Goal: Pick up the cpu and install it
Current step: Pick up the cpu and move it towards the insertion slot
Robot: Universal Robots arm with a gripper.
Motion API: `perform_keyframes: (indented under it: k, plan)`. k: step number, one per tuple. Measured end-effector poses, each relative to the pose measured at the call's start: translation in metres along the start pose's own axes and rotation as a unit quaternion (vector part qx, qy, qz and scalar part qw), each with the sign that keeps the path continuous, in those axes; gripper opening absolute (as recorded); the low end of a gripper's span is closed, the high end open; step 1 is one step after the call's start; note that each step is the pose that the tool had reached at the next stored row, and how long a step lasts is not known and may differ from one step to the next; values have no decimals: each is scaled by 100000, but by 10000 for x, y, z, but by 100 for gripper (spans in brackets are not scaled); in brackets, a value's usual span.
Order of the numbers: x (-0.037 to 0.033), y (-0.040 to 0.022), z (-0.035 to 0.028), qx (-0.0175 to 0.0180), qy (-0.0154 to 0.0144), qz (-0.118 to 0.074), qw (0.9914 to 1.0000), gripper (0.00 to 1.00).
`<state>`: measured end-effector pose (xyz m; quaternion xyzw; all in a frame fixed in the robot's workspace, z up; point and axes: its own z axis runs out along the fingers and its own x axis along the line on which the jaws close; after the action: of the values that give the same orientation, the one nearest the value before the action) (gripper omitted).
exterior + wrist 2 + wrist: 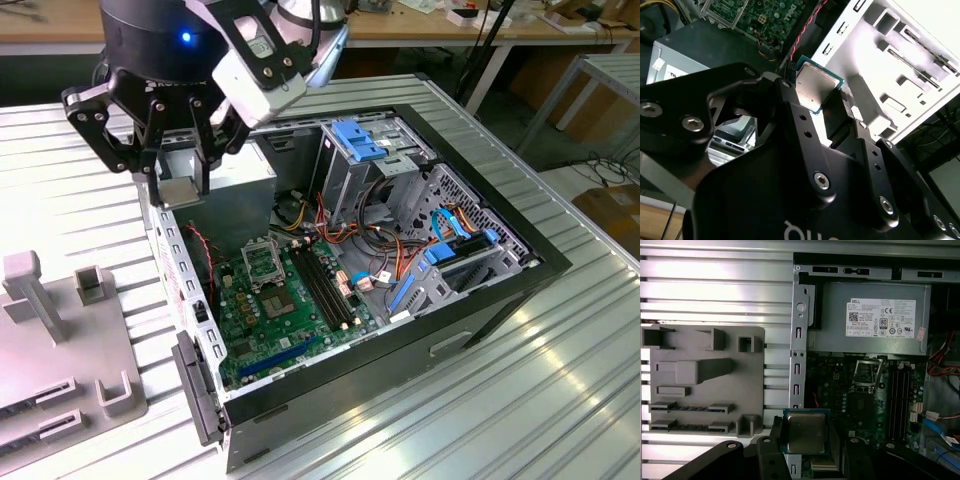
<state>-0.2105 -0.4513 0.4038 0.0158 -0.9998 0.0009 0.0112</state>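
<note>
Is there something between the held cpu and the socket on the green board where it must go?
Nothing visible lies over the socket. The cpu, shut in the claw, hangs above the case wall, so the way seems open.

Black gripper clamping small silvery square cpu over black computer case's silver side wall. Square metal-framed socket clear from above. Big grey power-supply box just beside it; long black memory slots, tangled coloured cables crowd other side.

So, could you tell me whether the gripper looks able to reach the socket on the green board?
Probably yes: the gripper, shut on the cpu, hangs over the open case's side wall, and the socket lies in open view, a red cable beside it, not over it.
</note>
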Motion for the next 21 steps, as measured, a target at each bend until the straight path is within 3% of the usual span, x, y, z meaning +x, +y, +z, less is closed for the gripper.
perform_keyframes:
  k: [6,21]
  plan:
    - [-60,-2,4,10,-213,5,100000,47]
    - [-82,-2,3,9,-216,-5,100000,47]
